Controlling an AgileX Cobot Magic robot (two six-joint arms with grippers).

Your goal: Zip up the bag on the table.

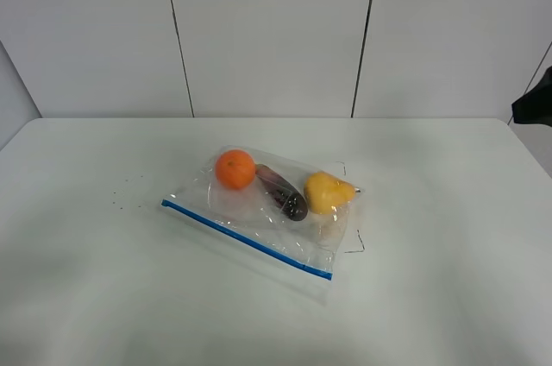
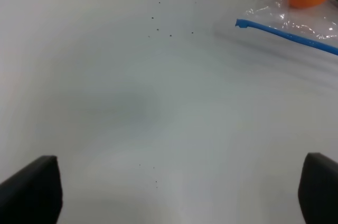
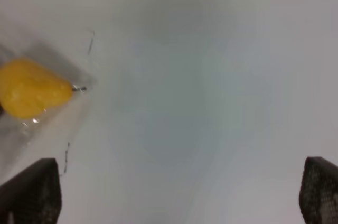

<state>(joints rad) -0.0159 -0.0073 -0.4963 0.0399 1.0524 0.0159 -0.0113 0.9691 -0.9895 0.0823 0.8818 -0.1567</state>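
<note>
The left fingers (image 2: 31, 189) stand wide apart over bare desk (image 1: 448, 236), holding nothing, and the right fingers (image 3: 31, 189) are spread wide in the same way, also empty. No finger touches the bag (image 1: 267, 211) yet, so I judge the task is at its very start: the whole closing of the zipper is left to do. The bag lies flat near the middle of the desk, with its blue zipper strip (image 1: 246, 239) along the edge nearer to the camera, running on a slant. From these pictures I cannot tell how much of the strip is already pressed shut. Inside lie an orange fruit (image 1: 235, 168), a dark purple piece (image 1: 283, 192) and a yellow pear (image 1: 328, 192) (all well behind the strip). Nothing stands between the fingers and the strip; only some tiny dark specks (image 2: 169, 20) lie on the desk near the strip's left end (image 2: 242, 22).
</note>
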